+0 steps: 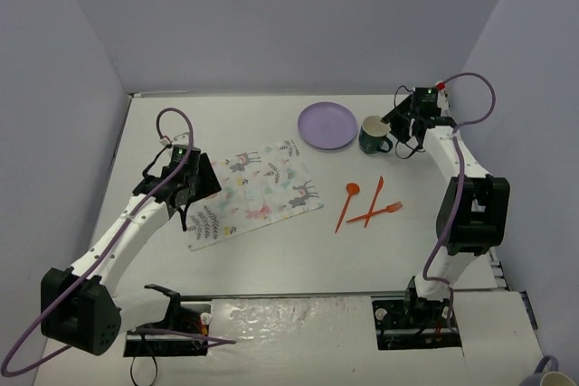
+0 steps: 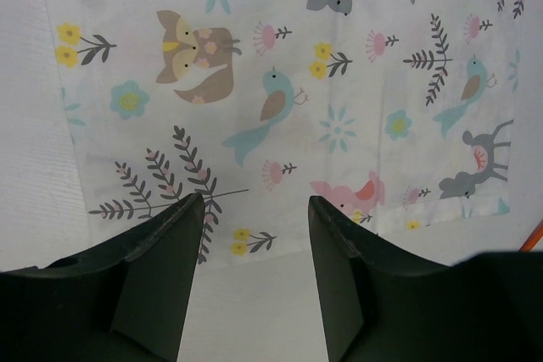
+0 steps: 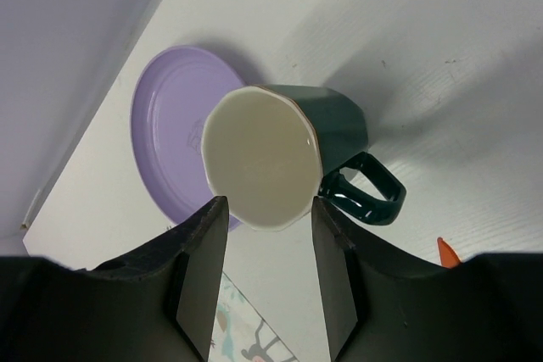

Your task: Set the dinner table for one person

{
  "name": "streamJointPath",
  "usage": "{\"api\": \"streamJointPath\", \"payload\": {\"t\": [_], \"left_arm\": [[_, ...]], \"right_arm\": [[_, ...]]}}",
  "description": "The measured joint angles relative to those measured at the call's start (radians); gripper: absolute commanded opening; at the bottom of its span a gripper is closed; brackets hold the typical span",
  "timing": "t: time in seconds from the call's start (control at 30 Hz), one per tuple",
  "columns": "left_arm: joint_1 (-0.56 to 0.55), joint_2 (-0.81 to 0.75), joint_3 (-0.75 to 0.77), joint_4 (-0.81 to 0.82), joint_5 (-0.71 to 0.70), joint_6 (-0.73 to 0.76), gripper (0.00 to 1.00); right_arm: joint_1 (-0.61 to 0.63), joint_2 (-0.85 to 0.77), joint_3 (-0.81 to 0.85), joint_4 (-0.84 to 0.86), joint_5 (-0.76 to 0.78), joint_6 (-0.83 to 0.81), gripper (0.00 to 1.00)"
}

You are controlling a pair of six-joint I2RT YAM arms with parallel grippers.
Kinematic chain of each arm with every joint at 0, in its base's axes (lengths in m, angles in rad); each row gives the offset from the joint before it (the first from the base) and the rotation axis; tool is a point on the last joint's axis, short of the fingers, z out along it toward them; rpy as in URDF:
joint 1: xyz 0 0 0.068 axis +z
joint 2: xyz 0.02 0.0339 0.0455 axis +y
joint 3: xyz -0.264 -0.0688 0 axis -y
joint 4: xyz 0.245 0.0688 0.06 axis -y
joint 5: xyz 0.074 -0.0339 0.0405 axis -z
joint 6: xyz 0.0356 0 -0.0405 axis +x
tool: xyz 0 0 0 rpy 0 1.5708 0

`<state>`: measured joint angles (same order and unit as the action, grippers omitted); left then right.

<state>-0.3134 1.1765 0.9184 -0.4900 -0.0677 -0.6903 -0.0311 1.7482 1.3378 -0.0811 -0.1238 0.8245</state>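
We judge little done: our left tool [image 2: 254, 201] hovers spread and empty over the placemat [image 2: 280, 82] on the worktop [image 1: 271, 268] below, our right tool [image 3: 269, 201] likewise spread above the mug [image 3: 263, 154], while the plate [image 3: 170, 133] beyond it and the orange cutlery [image 1: 366, 205] await placing.

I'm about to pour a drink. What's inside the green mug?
Nothing shows inside the mug: just a plain cream lining. The wrist view looks almost straight in, so little is hidden.
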Motion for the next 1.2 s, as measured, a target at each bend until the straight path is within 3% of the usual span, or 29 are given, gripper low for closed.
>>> {"api": "streamJointPath", "payload": {"t": [0.3, 0.63, 0.93, 1.2], "left_arm": [[0.000, 0.001, 0.000, -0.006, -0.019, 0.003, 0.49], [0.000, -0.033, -0.014, 0.000, -0.026, 0.002, 0.50], [0.000, -0.049, -0.014, -0.021, -0.034, 0.011, 0.53], [0.000, -0.058, -0.014, -0.048, -0.059, 0.037, 0.53]], "right_arm": [[0.055, 0.033, 0.078, -0.036, 0.010, -0.034, 0.39], [0.518, 0.096, 0.085, -0.032, 0.095, -0.069, 0.37], [0.499, 0.246, 0.002, 0.085, 0.236, 0.049, 0.44], [0.464, 0.281, -0.007, 0.272, 0.248, 0.168, 0.47]]}}
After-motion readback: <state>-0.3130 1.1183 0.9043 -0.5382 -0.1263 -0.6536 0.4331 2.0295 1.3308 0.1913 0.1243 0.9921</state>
